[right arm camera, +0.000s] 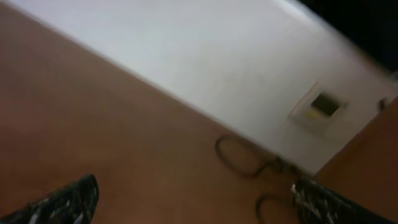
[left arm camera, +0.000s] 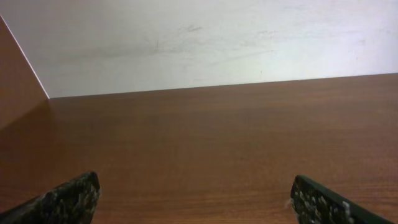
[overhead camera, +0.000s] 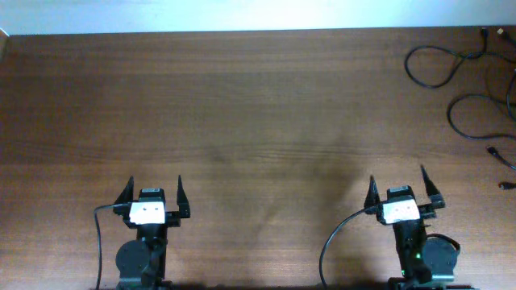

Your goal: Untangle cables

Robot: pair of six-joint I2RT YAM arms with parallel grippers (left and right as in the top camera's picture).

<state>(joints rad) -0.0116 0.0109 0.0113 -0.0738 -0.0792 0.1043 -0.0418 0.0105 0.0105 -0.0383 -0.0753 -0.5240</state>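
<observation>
The thin black cables [overhead camera: 466, 74] lie in loose loops at the table's far right corner, with small plug ends near the right edge. They show blurred in the right wrist view [right arm camera: 239, 155]. My left gripper [overhead camera: 154, 193] is open and empty near the front edge, far from the cables; in its wrist view [left arm camera: 196, 199] only bare wood lies between the fingers. My right gripper [overhead camera: 399, 187] is open and empty near the front right, well in front of the cables; its fingers show in the right wrist view [right arm camera: 196, 199].
The brown wooden table [overhead camera: 242, 121] meets a white wall [left arm camera: 205, 43] at the back. A wall outlet [right arm camera: 320, 107] shows in the right wrist view. Thicker black arm cables [overhead camera: 330, 242] hang at the front edge beside each arm.
</observation>
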